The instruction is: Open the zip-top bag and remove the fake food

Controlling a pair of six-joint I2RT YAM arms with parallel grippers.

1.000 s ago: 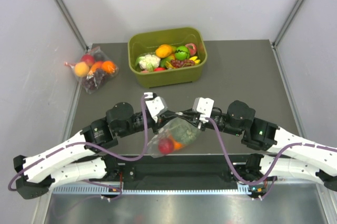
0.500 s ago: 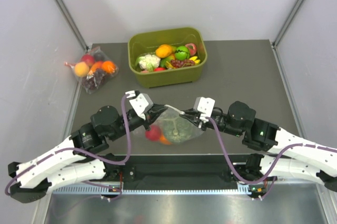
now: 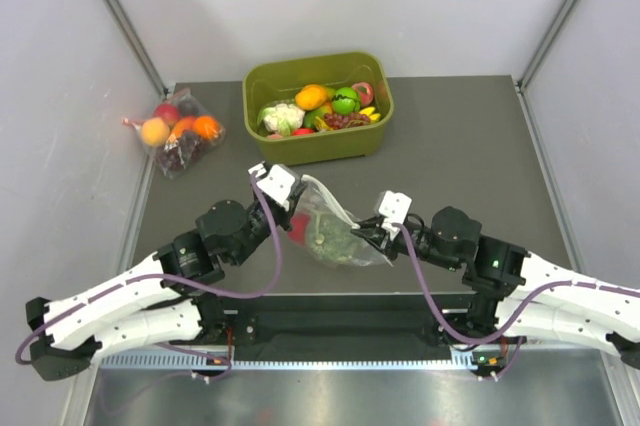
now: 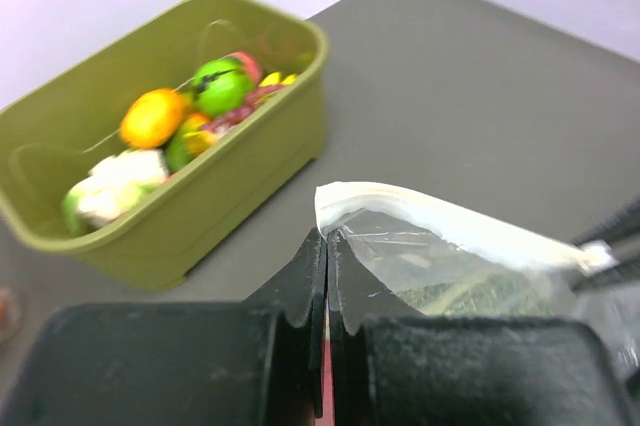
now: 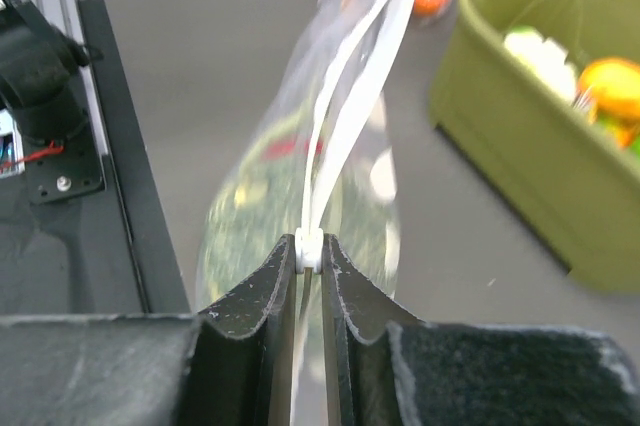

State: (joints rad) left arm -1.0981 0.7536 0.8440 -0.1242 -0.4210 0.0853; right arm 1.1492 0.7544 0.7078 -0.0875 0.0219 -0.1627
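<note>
**Grip state.** My left pincer (image 4: pixel 327 246) was pressed together on one end of the bag (image 3: pixel 328 226) at its white zip strip. My right pincer (image 5: pixel 310 248) was pinching that strip partway along, at its slider. In the top view, the left pincer (image 3: pixel 292 194) stood at one end of the top edge and the right pincer (image 3: pixel 366 231) partway along it. The bag hung stretched between them.

**Bag position.** The bag was off the desk (image 3: pixel 450 136), just in front of the green tub (image 3: pixel 318 151) and not touching it. I judged that this hold served two purposes. Tension along the strip kept the mouth uppermost, and the weight of the contents pulled the pouch down and away from the seal.

**Contents.** The food was inside the bag. A red fruit (image 3: pixel 300 229) lay toward the left pincer and a green item (image 3: pixel 332 243) lay beside it. I could not make out an orange fruit.

**Seal.** The left wrist view showed the strip as one flat band (image 4: pixel 450 226). The right wrist view showed two white lips (image 5: pixel 360 76) running close together. I could not tell whether any part had parted.

**Next step (judgement).** These grips pull along the seal, not across it. One pincer would need to regrip a single lip near the middle and peel it sideways. The risk was that the thin film would slip, or that the bag would tip and spill.
</note>
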